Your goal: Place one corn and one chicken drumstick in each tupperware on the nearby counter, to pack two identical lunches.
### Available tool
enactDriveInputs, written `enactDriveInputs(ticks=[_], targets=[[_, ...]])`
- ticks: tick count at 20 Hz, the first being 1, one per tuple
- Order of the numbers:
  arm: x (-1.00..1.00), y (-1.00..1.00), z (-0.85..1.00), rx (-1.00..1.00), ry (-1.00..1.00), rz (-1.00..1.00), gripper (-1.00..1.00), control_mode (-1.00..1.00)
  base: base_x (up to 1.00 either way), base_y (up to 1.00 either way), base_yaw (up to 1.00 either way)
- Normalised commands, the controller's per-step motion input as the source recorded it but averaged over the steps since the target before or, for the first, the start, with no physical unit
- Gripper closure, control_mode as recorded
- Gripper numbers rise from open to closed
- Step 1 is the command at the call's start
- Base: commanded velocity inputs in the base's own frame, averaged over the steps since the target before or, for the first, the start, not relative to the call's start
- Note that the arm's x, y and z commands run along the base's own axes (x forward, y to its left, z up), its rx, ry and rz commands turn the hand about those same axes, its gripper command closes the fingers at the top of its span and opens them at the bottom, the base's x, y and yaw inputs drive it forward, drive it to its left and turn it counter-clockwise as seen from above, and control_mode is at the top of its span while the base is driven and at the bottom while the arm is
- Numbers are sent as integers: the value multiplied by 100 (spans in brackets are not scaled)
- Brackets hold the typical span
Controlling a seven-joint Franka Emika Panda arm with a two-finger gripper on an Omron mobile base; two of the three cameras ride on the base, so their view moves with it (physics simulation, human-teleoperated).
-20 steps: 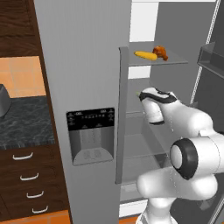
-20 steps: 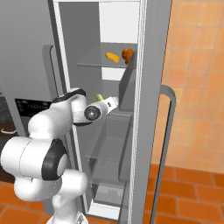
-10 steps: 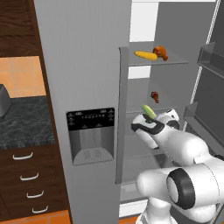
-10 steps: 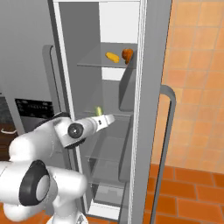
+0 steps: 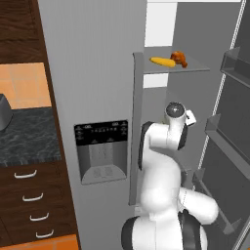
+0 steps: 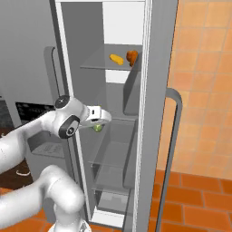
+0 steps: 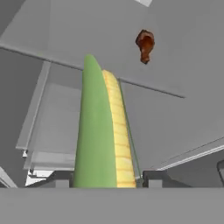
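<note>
My gripper (image 7: pixel 103 183) is clamped partway closed on the husked corn (image 7: pixel 103 131), cob pointing straight ahead, inside the fridge (image 6: pixel 156 68); the counter (image 5: pixel 29 134) lies left of it.

Grey fridge (image 5: pixel 93 73) stood open.
We saw orange wall tiles (image 6: pixel 204 68), terracotta floor (image 6: pixel 195 199), and dark drawers (image 5: pixel 29 205) at left.
</note>
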Motion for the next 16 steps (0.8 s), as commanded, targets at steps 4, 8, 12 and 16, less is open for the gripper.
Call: enactDriveInputs(ticks=[4, 8, 12, 16], targets=[[-78, -6, 86, 23, 40, -1, 100, -100, 0, 0, 0], [-94, 5, 6, 2, 1, 3, 100, -100, 0, 0, 0], [-100, 37, -3, 0, -11, 0, 100, -100, 0, 0, 0], [-50, 18, 0, 0, -7, 0, 100, 100, -50, 21, 0]])
